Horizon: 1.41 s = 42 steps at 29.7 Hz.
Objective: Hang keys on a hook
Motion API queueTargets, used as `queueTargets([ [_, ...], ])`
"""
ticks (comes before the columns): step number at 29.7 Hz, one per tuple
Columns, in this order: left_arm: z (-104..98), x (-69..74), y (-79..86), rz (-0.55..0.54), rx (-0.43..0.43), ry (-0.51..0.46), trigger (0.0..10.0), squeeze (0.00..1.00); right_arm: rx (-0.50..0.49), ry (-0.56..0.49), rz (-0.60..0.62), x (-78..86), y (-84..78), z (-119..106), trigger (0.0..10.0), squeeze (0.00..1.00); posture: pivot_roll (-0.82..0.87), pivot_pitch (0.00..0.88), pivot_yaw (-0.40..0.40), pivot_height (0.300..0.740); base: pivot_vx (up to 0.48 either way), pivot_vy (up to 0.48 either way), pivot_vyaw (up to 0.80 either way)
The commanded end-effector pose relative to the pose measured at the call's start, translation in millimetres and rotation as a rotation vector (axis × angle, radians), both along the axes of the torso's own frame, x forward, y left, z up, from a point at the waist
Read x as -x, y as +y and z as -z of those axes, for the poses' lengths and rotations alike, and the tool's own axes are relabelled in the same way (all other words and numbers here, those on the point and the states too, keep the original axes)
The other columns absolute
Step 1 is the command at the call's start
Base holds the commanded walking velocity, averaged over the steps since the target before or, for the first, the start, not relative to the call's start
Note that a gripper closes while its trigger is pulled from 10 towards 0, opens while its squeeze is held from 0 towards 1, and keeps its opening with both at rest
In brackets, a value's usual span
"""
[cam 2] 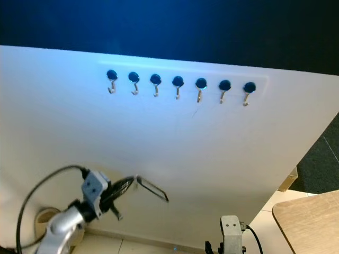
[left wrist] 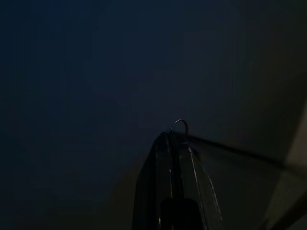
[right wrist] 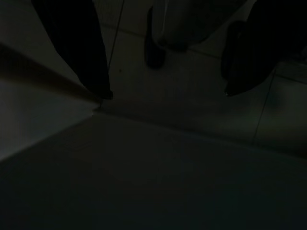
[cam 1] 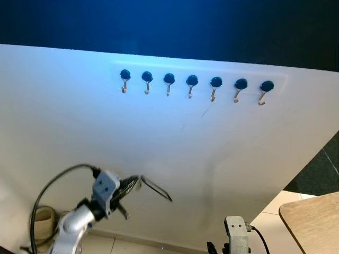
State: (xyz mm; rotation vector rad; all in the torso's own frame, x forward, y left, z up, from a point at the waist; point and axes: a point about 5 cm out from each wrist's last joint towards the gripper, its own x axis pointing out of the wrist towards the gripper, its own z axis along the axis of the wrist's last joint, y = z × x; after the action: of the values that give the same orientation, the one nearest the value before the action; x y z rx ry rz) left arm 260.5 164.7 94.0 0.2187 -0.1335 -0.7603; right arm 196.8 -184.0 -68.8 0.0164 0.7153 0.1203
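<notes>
Several metal hooks on round blue bases [cam 1: 192, 81] run in a row high on a white wall panel [cam 1: 222, 148]. Low on the left, well below that row, my left gripper [cam 1: 128, 187] is shut on the keys [cam 1: 155, 189], a thin dark loop sticking out to the right of the fingertips. In the dark left wrist view the fingers [left wrist: 178, 163] are pressed together with a small metal ring [left wrist: 179, 125] at their tip. My right arm [cam 1: 237, 234] hangs low at the bottom edge. Its gripper [right wrist: 168, 93] is open, pointing down at floor tiles.
A wooden tabletop corner [cam 1: 313, 222] juts in at the lower right, over pale floor tiles [cam 1: 278, 203]. A beige round object [cam 1: 45, 218] sits by the wall's base at the lower left. A black cable [cam 1: 53, 185] loops from the left wrist.
</notes>
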Motion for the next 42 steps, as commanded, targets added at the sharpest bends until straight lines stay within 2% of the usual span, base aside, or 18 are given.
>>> queueTargets([
  [1,-19,3.2,-12.7,0.132,-0.005,-0.01,10.0,0.0,0.011,-0.063,-0.067,-3.8,4.4,-5,10.0,0.0,0.05,0.043,-0.009,0.74,0.0,0.0,0.0],
  [4,-48,9.7,-33.7,0.288,0.013,-0.036,10.0,0.0,0.003,-0.17,-0.122,-13.4,10.9,-15,10.0,0.0,0.05,0.048,-0.008,0.74,0.0,0.0,0.0],
  [5,-48,9.7,-33.7,0.288,0.013,-0.036,10.0,0.0,0.003,-0.17,-0.122,-13.4,10.9,-15,10.0,0.0,0.05,0.048,-0.008,0.74,0.0,0.0,0.0],
  [8,-67,12.3,-46.6,0.357,0.007,-0.06,10.0,0.0,-0.039,-0.307,-0.154,-26.2,15.6,-31,10.0,0.0,0.05,0.049,-0.011,0.74,0.0,0.0,0.0],
  [9,-67,12.3,-46.6,0.357,0.007,-0.06,10.0,0.0,-0.039,-0.307,-0.154,-26.2,15.6,-31,10.0,0.0,0.05,0.049,-0.011,0.74,0.0,0.0,0.0],
  [11,-78,14.3,-51.4,0.39,0.001,-0.064,10.0,0.0,-0.063,-0.412,-0.182,-33.7,18.1,-43,10.0,0.0,0.05,0.05,-0.01,0.74,0.0,0.0,0.0],
  [12,-78,14.3,-51.4,0.39,0.001,-0.064,10.0,0.0,-0.063,-0.412,-0.182,-33.7,18.1,-43,10.0,0.0,0.05,0.05,-0.01,0.74,0.0,0.0,0.0],
  [13,-97,17.1,-57.5,0.443,-0.016,-0.087,10.0,0.0,-0.088,-0.597,-0.232,-44.5,22.1,-69,10.0,0.0,0.04,0.054,-0.009,0.74,0.0,0.0,0.0],
  [14,-97,17.1,-57.5,0.443,-0.016,-0.087,10.0,0.0,-0.088,-0.597,-0.232,-44.5,22.1,-69,10.0,0.0,0.04,0.054,-0.009,0.74,0.0,0.0,0.0],
  [16,-111,16.6,-61.2,0.463,-0.024,-0.109,10.0,0.0,-0.108,-0.711,-0.258,-49.6,25.7,-88,10.0,0.0,0.04,0.056,-0.01,0.74,0.0,0.0,0.0],
  [18,-118,14.9,-61.7,0.454,-0.029,-0.116,10.0,0.0,-0.115,-0.746,-0.267,-50.8,27.8,-94,10.0,0.0,0.04,0.056,-0.011,0.74,0.0,0.0,0.0],
  [19,-126,11.2,-61.4,0.429,-0.038,-0.135,10.0,0.0,-0.122,-0.776,-0.279,-52.1,30.5,-99,10.0,0.0,0.04,0.058,-0.012,0.74,0.0,0.0,0.0],
  [20,-146,3.0,-59.2,0.387,-0.029,-0.185,10.0,0.0,-0.145,-0.844,-0.311,-54.5,38.7,-112,10.0,0.0,0.04,0.06,-0.013,0.74,0.0,0.0,0.0],
  [23,-151,0.9,-58.4,0.374,-0.026,-0.201,10.0,0.0,-0.152,-0.863,-0.321,-55.0,41.1,-116,10.0,0.0,0.04,0.06,-0.013,0.74,0.0,0.0,0.0],
  [26,-176,-9.0,-49.1,0.282,-0.011,-0.268,10.0,0.0,-0.192,-0.948,-0.372,-56.3,55.4,-135,10.0,0.0,0.04,0.061,-0.012,0.74,0.0,0.0,0.0],
  [34,-191,-10.7,-37.1,0.207,-0.023,-0.295,10.0,0.0,-0.247,-1.016,-0.444,-56.0,72.9,-161,10.0,0.0,0.04,0.061,-0.014,0.74,0.0,0.0,0.0],
  [39,-193,-10.8,-36.8,0.202,-0.02,-0.292,10.0,0.0,-0.25,-1.014,-0.447,-55.3,73.2,-162,10.0,0.0,0.04,0.061,-0.014,0.74,0.0,0.0,0.0],
  [42,-202,-5.6,-33.5,0.208,0.021,-0.332,10.0,0.0,-0.265,-1.033,-0.457,-56.7,75.0,-170,10.0,0.0,0.04,0.064,-0.019,0.74,0.0,0.0,0.0],
])
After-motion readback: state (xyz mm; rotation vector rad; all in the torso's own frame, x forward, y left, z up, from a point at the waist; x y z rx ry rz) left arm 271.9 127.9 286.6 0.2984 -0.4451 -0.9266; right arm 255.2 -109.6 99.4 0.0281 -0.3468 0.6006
